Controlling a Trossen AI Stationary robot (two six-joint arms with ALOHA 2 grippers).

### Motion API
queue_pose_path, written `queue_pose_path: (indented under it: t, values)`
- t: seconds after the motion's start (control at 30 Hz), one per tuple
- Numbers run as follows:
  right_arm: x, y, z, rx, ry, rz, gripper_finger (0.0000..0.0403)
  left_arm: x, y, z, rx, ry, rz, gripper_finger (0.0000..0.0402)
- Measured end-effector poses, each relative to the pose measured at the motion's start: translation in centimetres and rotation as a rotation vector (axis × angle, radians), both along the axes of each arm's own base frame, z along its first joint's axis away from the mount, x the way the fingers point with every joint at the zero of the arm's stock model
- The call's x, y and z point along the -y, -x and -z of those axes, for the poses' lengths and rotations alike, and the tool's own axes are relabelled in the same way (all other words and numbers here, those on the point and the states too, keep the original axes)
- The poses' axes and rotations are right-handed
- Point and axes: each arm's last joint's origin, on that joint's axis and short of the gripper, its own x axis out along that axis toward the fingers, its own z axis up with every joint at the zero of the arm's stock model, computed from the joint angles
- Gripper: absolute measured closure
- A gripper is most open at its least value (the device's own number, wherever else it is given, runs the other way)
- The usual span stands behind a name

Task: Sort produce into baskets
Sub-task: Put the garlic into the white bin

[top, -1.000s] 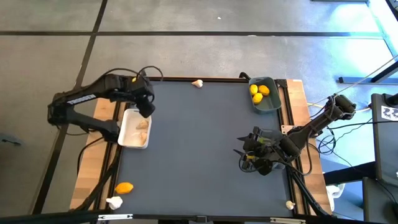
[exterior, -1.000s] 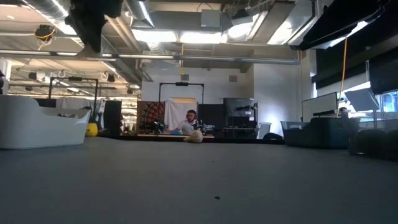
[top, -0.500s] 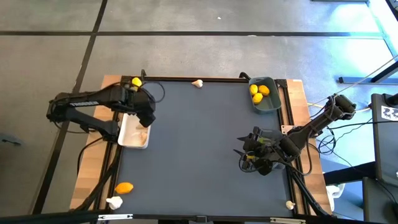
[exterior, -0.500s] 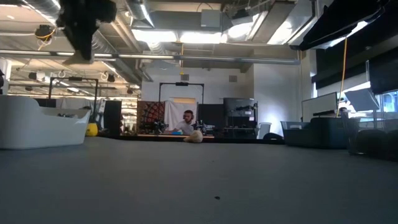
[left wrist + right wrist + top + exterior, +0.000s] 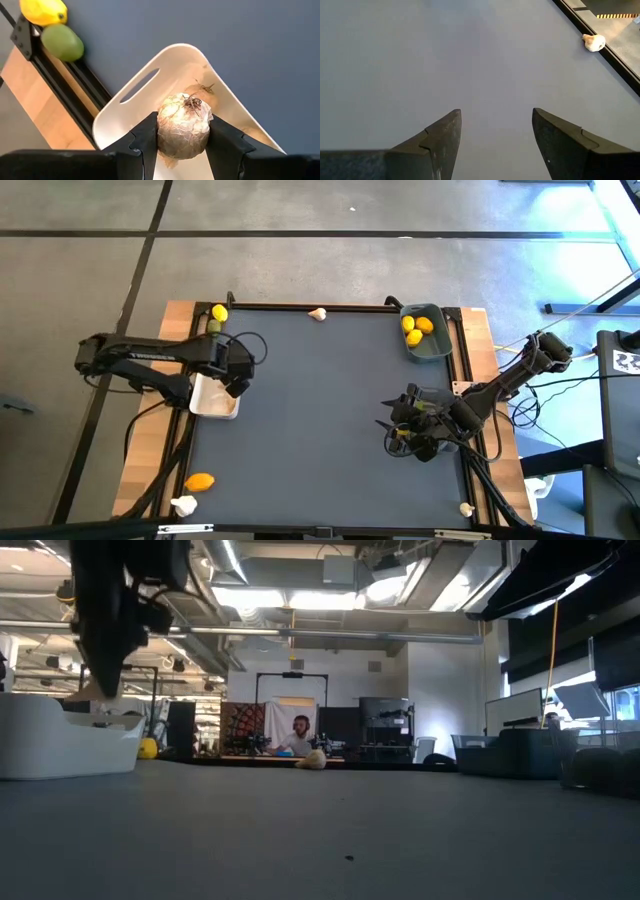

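Note:
My left gripper (image 5: 236, 376) hangs over the white basket (image 5: 212, 398) at the table's left edge, shut on an off-white garlic bulb (image 5: 184, 125). Another garlic bulb (image 5: 206, 94) lies in that basket. My right gripper (image 5: 396, 432) is open and empty, low over the table at the right; it also shows in the right wrist view (image 5: 495, 145). The blue-grey basket (image 5: 427, 345) at the far right holds lemons (image 5: 415, 326). I see no dark grey basket plainly. My left gripper pinches the garlic bulb between its two fingers, one on each round side (image 5: 162, 131). The fingers point down from above. The bulb sits with its root end (image 5: 192, 102) facing up and is lifted clear above the basket's floor.
A lemon (image 5: 219, 312) and a lime (image 5: 212, 326) lie on the far left border. A garlic bulb (image 5: 317, 313) lies at the far edge. A lemon (image 5: 200, 481) and a garlic bulb (image 5: 183, 505) lie near left, another garlic bulb (image 5: 466, 507) near right. The table's middle is bare mat.
My left gripper has moved from the far left corner toward the near edge and down, still shut on the garlic bulb, and now hangs low over the white basket. My right arm has kept still.

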Motion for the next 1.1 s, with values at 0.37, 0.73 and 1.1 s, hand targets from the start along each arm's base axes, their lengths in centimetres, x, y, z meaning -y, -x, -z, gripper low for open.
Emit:
queue_pose_path:
  t: [0.37,0.73,1.1]
  values:
    - [0.0,0.0,0.0,0.0,0.0,0.0,0.0162,0.1,0.7,3.1,-0.024,0.006,-0.026,0.027]
    - [0.0,0.0,0.0,0.0,0.0,0.0,0.0162,0.0,0.9,3.4,-0.037,-0.001,-0.02,0.018]
    - [0.0,0.0,0.0,0.0,0.0,0.0,0.0162,0.0,0.9,3.3,-0.051,0.002,0.013,0.0145]
